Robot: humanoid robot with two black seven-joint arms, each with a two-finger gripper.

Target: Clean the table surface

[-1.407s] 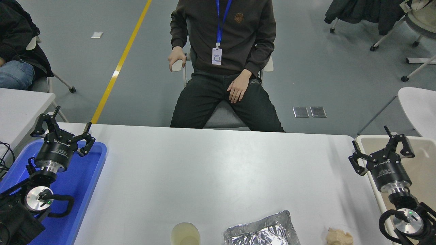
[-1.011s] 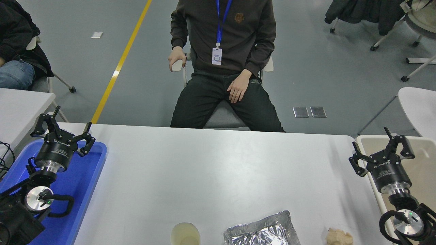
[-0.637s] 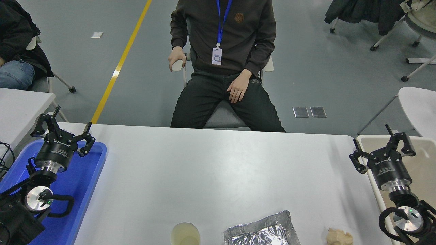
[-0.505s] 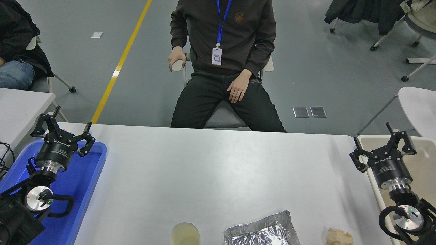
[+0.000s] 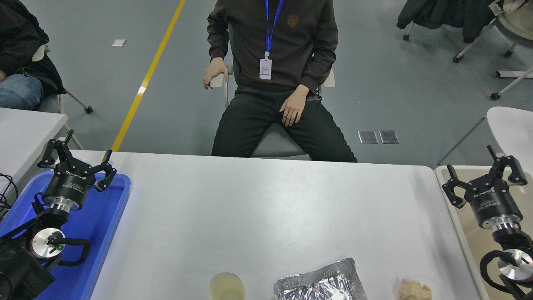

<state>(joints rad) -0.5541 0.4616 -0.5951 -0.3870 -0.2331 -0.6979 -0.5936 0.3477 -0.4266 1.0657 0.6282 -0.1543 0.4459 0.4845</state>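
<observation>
The big matte white-grey rectangular tabletop [image 5: 258, 208] w/ rounded corners fills the middle of the head view, far edge running just below the seated person's knees, near edge cut off at the bottom. Left black gripper [image 5: 75, 160] sits at lower left, above the blue plastic tray [image 5: 104, 233] on the table's left end; jaws spread wide, nothing betw. them. Right black gripper [image 5: 485, 179] is at the right edge, over the beige rectangular bin [image 5: 462, 216] that stands just beside the table's right end, clear of the tabletop itself; jaws also wide apart, holding nothing. Along the near edge, 3 items on the tabletop: a pale translucent plastic cup [image 5: 226, 286] approx. centre, upright, partly cropped; to its right a crumpled silver foil tray [image 5: 320, 281], tilted a bit in plan; further right, near the corner, a small tan crumpled lump [image 5: 414, 289], can't tell what material. All three apart from each other, and well apart from both grippers. Person in dark sweatshirt w/ blue lanyard [image 5: 272, 58] sits on a chair at the far side, one hand on the chair arm, other on the thigh, neither on the table. Part of a smaller white table [image 5: 25, 133] shows at the left edge.
</observation>
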